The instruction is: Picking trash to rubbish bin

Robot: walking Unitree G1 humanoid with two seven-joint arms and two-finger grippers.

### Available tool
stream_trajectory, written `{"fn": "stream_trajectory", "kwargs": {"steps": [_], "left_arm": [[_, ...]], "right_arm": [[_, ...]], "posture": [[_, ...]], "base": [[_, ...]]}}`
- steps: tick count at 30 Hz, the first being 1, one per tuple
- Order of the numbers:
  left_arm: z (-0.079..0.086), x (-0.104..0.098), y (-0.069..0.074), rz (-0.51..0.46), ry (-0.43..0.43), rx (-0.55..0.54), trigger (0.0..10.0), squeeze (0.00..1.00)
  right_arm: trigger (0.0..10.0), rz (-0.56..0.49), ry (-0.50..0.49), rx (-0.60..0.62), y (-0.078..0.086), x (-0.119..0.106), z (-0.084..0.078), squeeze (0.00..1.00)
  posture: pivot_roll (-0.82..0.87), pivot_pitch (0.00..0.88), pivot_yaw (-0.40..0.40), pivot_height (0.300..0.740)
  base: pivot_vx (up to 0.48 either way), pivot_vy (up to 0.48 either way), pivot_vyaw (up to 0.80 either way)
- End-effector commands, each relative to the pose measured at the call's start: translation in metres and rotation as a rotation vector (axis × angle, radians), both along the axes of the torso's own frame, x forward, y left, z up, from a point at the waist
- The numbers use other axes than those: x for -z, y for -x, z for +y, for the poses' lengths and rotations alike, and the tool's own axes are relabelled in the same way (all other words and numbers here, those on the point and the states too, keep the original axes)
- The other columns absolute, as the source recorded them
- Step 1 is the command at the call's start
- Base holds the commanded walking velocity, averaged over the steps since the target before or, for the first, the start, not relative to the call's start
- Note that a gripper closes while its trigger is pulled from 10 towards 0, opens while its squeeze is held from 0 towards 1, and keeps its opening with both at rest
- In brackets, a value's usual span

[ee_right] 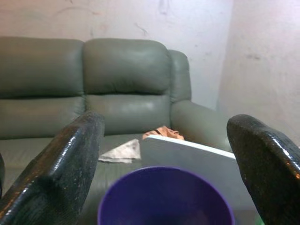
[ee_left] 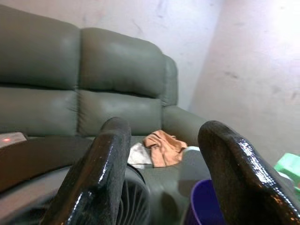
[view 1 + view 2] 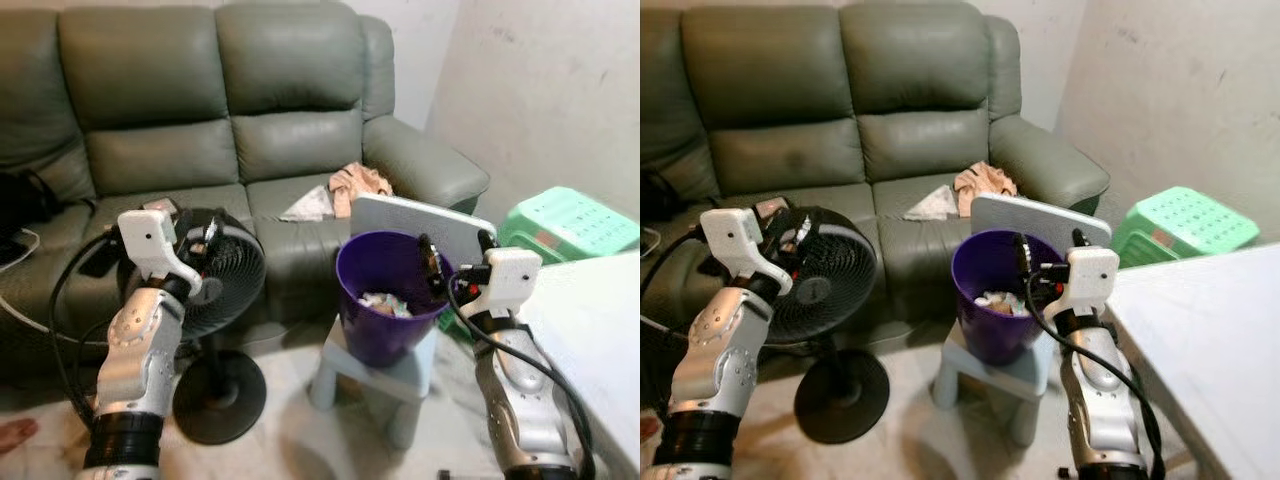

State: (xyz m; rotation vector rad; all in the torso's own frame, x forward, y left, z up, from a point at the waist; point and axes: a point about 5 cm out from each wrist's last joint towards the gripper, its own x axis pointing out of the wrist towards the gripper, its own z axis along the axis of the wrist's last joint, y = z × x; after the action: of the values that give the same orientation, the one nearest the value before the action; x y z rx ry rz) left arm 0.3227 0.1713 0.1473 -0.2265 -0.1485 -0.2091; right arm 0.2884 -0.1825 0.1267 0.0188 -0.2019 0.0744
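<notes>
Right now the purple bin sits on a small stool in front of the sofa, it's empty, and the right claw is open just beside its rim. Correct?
One point is wrong: the purple bin is not empty. The left eye view shows crumpled trash lying inside it. The rest holds: it sits on the small stool before the sofa, with the right claw open at its rim.

sofa (image 3: 250,110) grey-green leather look, smooth, dull sheen. bin (image 3: 385,300) purple plastic, glossy, crumpled paper (image 3: 385,303) inside. stool (image 3: 385,380) pale blue matt plastic. fan (image 3: 215,270) black plastic grille. peach cloth (image 3: 358,182) rumpled on the seat, white paper (image 3: 308,205) beside it. arms brushed silver metal; left pincer (image 2: 159,178) and right pincer (image 1: 164,168) fingers glossy black. green stool (image 3: 570,222) plastic lattice. wall (image 3: 560,90) rough, stained plaster.
</notes>
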Motion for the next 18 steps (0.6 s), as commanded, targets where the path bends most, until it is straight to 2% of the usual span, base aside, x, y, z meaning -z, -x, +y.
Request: {"fn": "stream_trajectory", "kwargs": {"steps": [1, 8, 18], "left_arm": [[0.005, -0.0016, -0.0003, -0.003, -0.023, -0.017, 10.0, 0.0], [0.0029, -0.001, 0.0, -0.002, -0.019, -0.013, 10.0, 0.0], [0.0022, -0.001, 0.0001, -0.002, -0.017, -0.014, 10.0, 0.0]], "right_arm": [[10.0, -0.018, 0.0, -0.014, -0.002, -0.0051, 0.0041, 0.0], [10.0, 0.008, 0.052, -0.035, -0.0014, -0.002, 0.0065, 0.0], [10.0, 0.013, 0.032, -0.033, -0.0022, -0.0018, 0.006, 0.0]], "posture": [[0.05, 0.0, -0.024, 0.715], [0.05, 0.0, -0.025, 0.715], [0.05, 0.0, -0.027, 0.715]], "base": [[0.0, 0.0, 0.0], [0.0, 0.0, 0.0], [0.0, 0.0, 0.0]]}}
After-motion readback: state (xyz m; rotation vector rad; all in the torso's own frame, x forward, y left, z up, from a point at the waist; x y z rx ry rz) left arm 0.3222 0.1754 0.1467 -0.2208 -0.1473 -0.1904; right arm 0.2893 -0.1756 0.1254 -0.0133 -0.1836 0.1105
